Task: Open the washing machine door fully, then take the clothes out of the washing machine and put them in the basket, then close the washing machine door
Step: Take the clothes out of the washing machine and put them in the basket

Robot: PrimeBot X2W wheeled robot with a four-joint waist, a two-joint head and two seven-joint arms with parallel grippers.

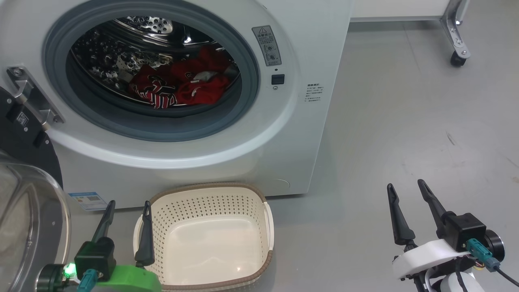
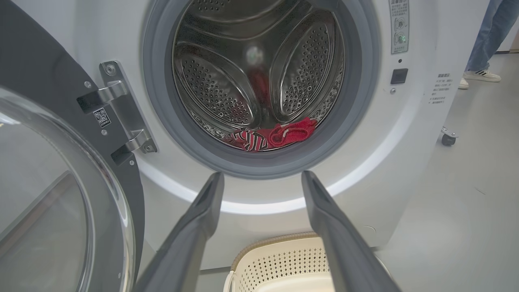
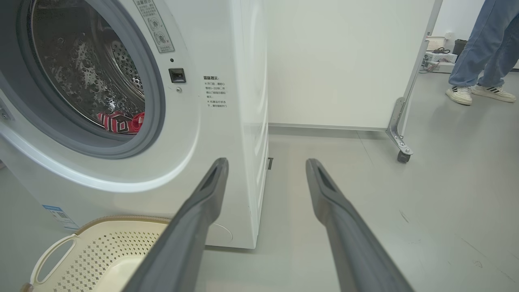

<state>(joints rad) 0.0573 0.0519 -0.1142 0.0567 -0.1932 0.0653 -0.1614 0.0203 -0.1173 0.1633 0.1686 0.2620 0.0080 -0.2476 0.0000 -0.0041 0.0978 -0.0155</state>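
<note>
Washing machine [image 1: 316, 48]; washing machine door [image 1: 24, 146] is swung wide at 8 o'clock; clothes [image 1: 182, 87] are heaped in the drum at 11 o'clock; basket [image 1: 211, 202] is set on the floor at 6 o'clock, just before the machine; left gripper [image 1: 129, 202] at 7 o'clock, right gripper [image 1: 406, 183] at 4 o'clock; jaws of both are spread apart, nothing gripped.

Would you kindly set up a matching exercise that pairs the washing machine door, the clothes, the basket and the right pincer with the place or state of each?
Things:
1. washing machine door
2. clothes
3. basket
4. right pincer

Places or states:
A. empty, on the floor in front of the washing machine
B. swung open, at the left
C. open, holding nothing, to the right of the washing machine
D. heaped inside the drum

Pairs: 1-B, 2-D, 3-A, 4-C.
</note>
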